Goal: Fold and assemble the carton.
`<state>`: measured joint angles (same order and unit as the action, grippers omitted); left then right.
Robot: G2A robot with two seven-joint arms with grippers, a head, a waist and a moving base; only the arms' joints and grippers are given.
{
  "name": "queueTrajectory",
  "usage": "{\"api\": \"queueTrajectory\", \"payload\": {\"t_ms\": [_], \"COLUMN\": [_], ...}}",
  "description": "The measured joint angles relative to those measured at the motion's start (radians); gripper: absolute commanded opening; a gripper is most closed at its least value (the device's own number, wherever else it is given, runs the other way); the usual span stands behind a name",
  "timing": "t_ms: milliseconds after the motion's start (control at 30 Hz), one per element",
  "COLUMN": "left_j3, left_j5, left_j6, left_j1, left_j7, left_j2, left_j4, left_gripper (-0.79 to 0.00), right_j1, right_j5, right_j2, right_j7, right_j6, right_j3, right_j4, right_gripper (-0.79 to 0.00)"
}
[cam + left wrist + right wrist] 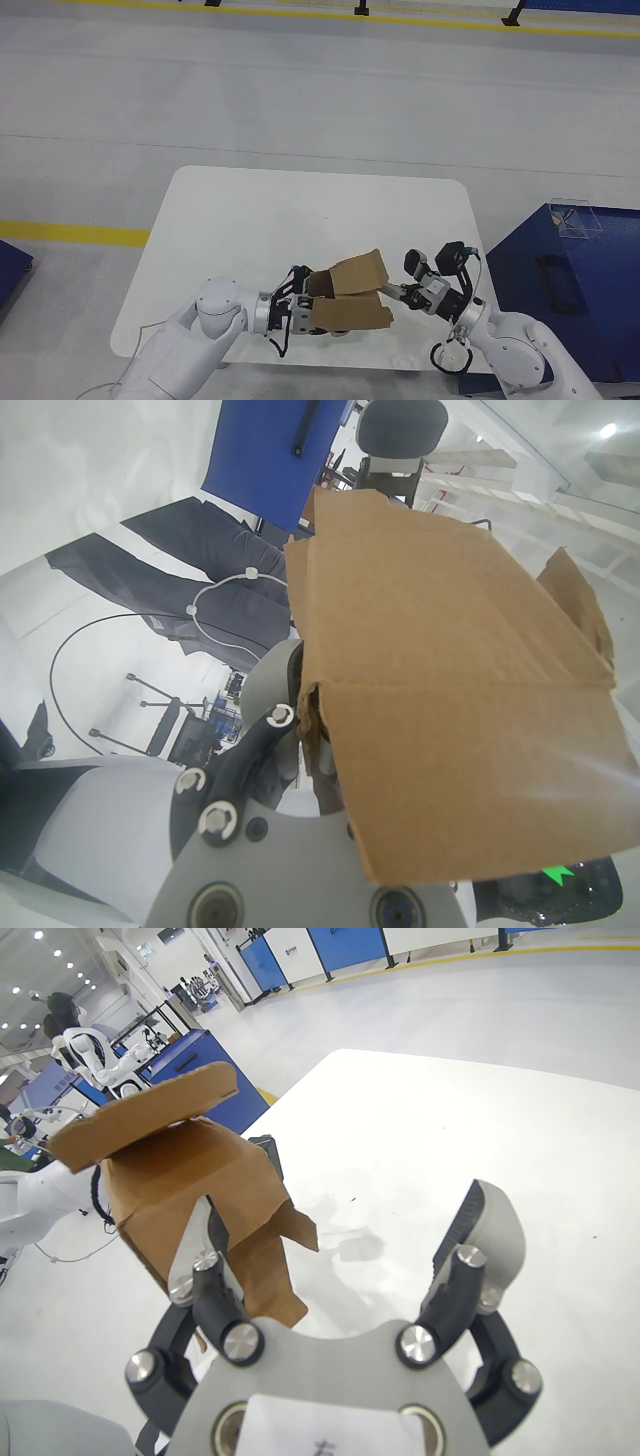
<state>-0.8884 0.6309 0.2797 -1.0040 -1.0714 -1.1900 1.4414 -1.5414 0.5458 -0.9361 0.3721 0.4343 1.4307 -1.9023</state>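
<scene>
**Left gripper clamps the carton in the air, right gripper wide open at its free end**

Left gripper [306, 298]: closed on one end of the carton [350, 295], holding it up off the table [300, 210]. In the left wrist view one grey finger [274, 692] sits right against the torn cardboard edge. The other finger is hidden behind the panel, so the grip is read from the carton hanging clear of the tabletop.

Right gripper [345, 1228]: jaws spread wide, nothing between them. One fingertip [206, 1228] overlaps the carton's open end [190, 1178]; cannot tell if it touches or is just in front. The other fingertip is out over bare table [450, 1128]. From the top view this gripper [398, 292] is just beside the carton's far end.

Carton: over the near edge of the table, between the two arms, lying roughly sideways.

View differences:
- The top view shows two brown panels splayed apart in a V.
- The right wrist view shows the open mouth, with one rounded flap lifted above and smaller flaps hanging below.
- The left wrist view shows a flat outer face [425, 700] with a crease across it and ragged corners.

Count: one carton, two grippers, one white table. A blue cabinet [560, 290] stands off the table's right side.
</scene>
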Motion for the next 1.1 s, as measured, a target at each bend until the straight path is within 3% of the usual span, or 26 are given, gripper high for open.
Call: {"api": "queueTrajectory", "payload": {"t_ms": [800, 1100], "left_j3": [-0.023, -0.049], "left_j5": [-0.1, -0.109], "left_j6": [-0.108, -0.161], "left_j1": [-0.044, -0.062], "left_j7": [0.068, 0.077], "left_j2": [0.011, 0.016], "left_j4": [0.056, 0.063], "left_gripper": [-0.785, -0.785], "right_j1": [0.016, -0.002], "right_j5": [-0.001, -0.033], "right_j2": [-0.014, -0.012], "right_j7": [0.016, -0.001], "right_j6": [0.011, 0.018], "right_j3": [-0.038, 0.023], "right_j4": [0.007, 0.021], "right_gripper": [0.0, 0.0]}}
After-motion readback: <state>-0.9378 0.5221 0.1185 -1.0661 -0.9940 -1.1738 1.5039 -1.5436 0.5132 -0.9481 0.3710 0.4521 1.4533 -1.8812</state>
